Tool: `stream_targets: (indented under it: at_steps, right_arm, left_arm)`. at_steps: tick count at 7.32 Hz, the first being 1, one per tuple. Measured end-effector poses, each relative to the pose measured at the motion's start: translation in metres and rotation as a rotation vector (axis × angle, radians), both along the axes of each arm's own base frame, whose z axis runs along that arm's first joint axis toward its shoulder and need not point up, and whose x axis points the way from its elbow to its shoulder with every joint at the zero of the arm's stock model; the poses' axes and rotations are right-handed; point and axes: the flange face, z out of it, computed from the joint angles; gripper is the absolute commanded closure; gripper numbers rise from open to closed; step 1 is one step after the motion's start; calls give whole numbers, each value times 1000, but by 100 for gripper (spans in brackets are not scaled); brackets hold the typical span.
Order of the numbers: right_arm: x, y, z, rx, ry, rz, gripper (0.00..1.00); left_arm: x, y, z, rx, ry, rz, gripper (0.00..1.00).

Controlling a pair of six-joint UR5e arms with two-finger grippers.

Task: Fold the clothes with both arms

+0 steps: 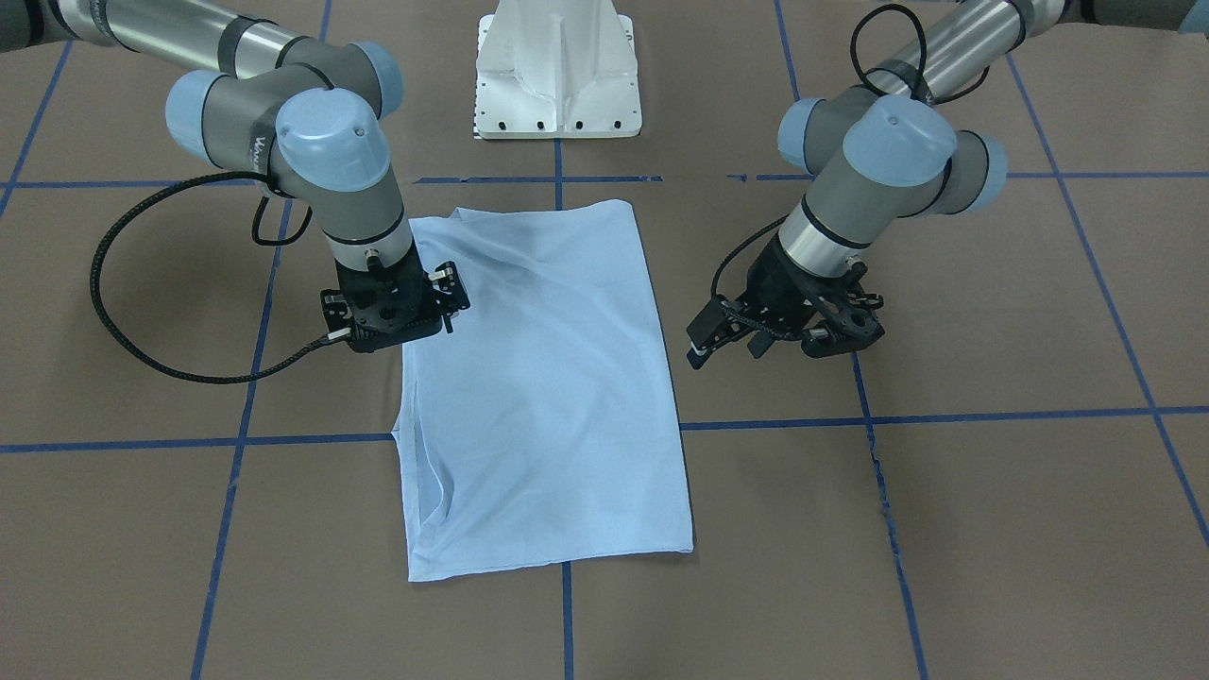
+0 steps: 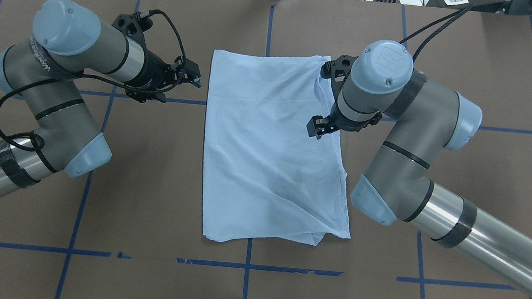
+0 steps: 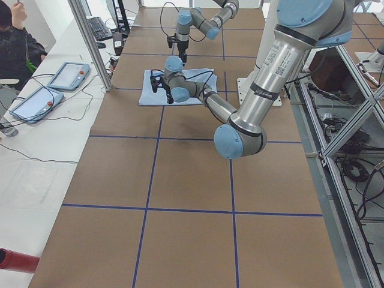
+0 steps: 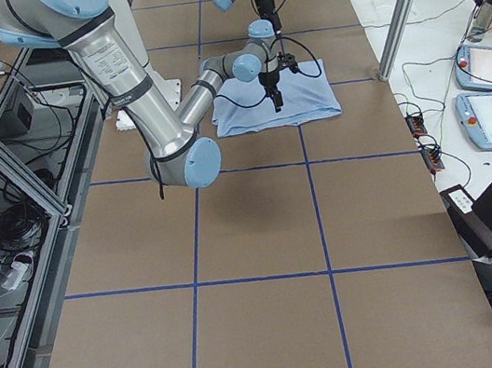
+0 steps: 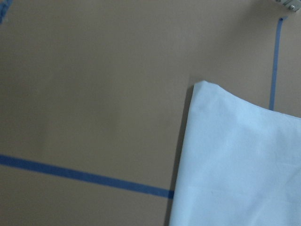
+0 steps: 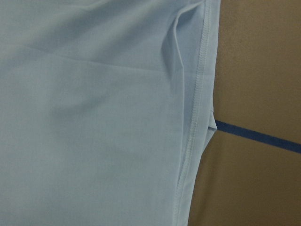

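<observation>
Lying flat on the brown table (image 2: 147, 182), the shirt (image 2: 271, 145) is folded into a tall rectangle at the middle, between the two arms. Its surface has some soft wrinkles. On the side towards the right arm the layers do not match fully, and a lower layer shows out at the near corner.

The left pincer (image 1: 727, 348) is beside the shirt's long edge, near it but apart, and it points down, tilted a little towards the cloth. Its two fingers stand apart and hold nothing. In the left wrist view, one corner of the shirt lies on the table, with a blue tape line (image 5: 84, 175) running up to its edge.

The right pincer (image 1: 397, 307) points straight down over the opposite long edge of the shirt, about halfway along it. It is spread and does not touch the cloth. The right wrist view shows a stitched hem (image 6: 197, 94) running along this edge.
</observation>
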Motion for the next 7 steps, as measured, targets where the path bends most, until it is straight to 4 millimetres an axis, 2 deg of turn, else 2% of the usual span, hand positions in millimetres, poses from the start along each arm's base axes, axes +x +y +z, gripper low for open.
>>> stream_targets:
  at_steps: [1, 3, 5, 7]
  right_arm:
    - [-15, -16, -3, -2, 4, 6, 0]
    - [-31, -54, 6, 12, -6, 32, 0]
    - [-38, -90, 20, 16, 17, 43, 0]
    - [-47, -108, 38, 15, 30, 44, 0]
  left_arm:
    - [-3, 9, -3, -1, 9, -10, 0]
    - [-15, 27, -7, 13, 27, -12, 0]
    - [-19, 31, -7, 16, 30, -13, 0]
    - [-19, 32, -7, 20, 28, -10, 0]
